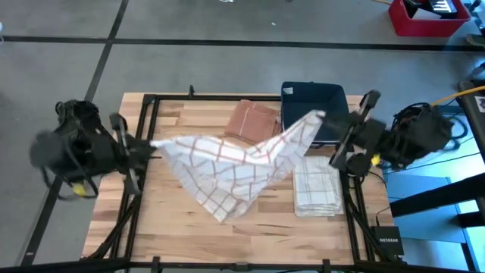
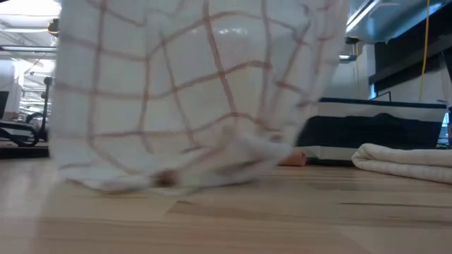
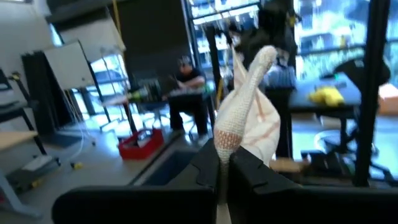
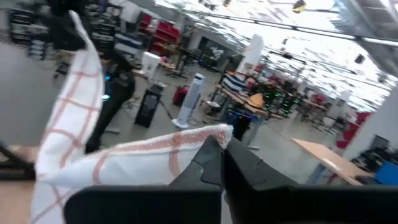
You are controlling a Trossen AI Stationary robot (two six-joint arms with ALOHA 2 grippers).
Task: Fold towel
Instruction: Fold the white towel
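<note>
A white towel with a red-brown grid [image 1: 235, 163] hangs stretched between my two grippers above the table. My left gripper [image 1: 154, 144] is shut on its left corner, my right gripper [image 1: 324, 117] on its right corner. The towel's middle sags, and in the low view its lowest fold [image 2: 169, 176] rests on the wood. In the left wrist view the towel [image 3: 245, 118] runs away from the fingers; the right wrist view shows the towel [image 4: 93, 149] the same way. My left gripper pinches the towel's left corner [image 3: 225, 144] between its two fingers, coming level from the table's left. The cloth runs fairly taut toward the other gripper. My right gripper pinches the right corner [image 4: 208, 138] between its two fingers, level from the table's right. The towel hangs below.
A folded white towel [image 1: 317, 189] lies at the right of the table, also seen in the low view as a pile [image 2: 406, 161]. A dark blue bin [image 1: 312, 106] and a brown cloth [image 1: 251, 120] sit at the far side. A person sits in the room beyond.
</note>
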